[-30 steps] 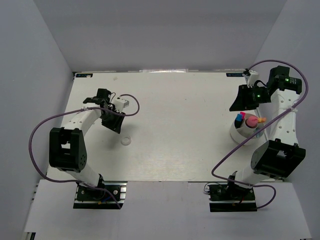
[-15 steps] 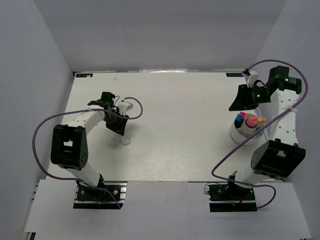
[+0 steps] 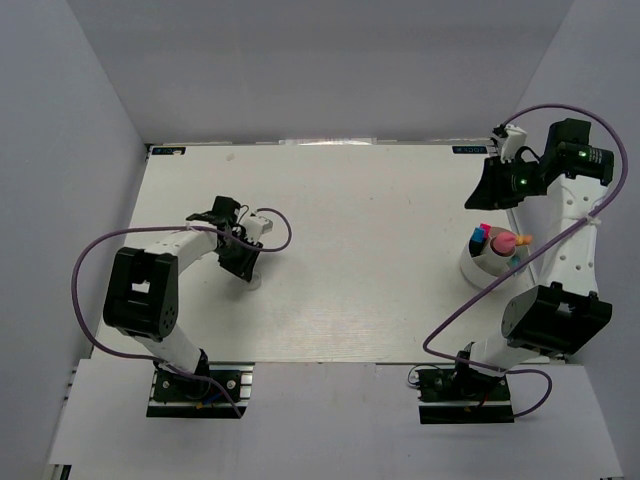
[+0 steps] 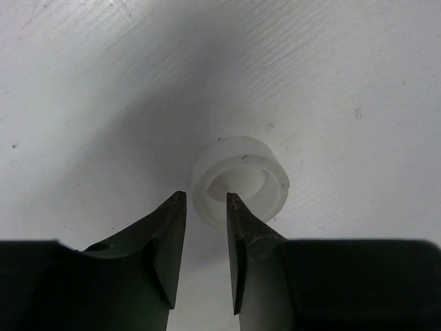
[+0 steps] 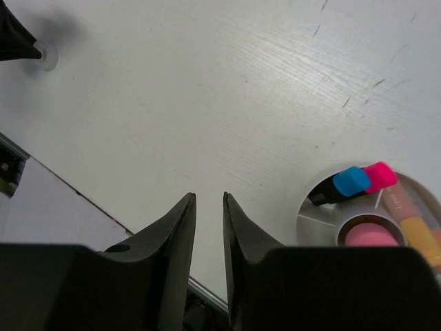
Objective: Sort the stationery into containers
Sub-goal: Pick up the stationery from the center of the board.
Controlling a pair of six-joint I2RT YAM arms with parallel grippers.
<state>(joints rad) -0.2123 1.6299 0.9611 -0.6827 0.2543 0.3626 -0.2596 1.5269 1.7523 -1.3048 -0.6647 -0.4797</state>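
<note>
Two grippers inspected; findings as follows. Left gripper [image 4: 206, 198] is low over the table [image 3: 380, 230], left of centre; its fingers stand a narrow gap apart, pinching nothing. White ring [image 4: 241, 153] lies flat on the table just beyond those fingertips; its near rim sits at the mouth of the gap, and the wrist view does not settle whether the right-hand fingertip touches it or merely overlaps it. From overhead, the same gripper [image 3: 243, 262] covers only part of the ring [image 3: 254, 282], much of it still showing.

Right gripper [image 5: 210, 196] hangs well above the table at the far right; its fingers are drawn almost together, a thin slit between them, nothing held. White cup [image 5: 301, 222] stands below and to one side of it, apart from the fingers; inside are a blue-capped marker [image 5: 351, 180], a pink-capped marker [image 5: 380, 176] beside it, a round pink piece [image 5: 366, 236] and an orange marker [image 5: 420, 238]. Overhead, the cup [image 3: 475, 268] sits near the right arm, well apart from the ring.
</note>
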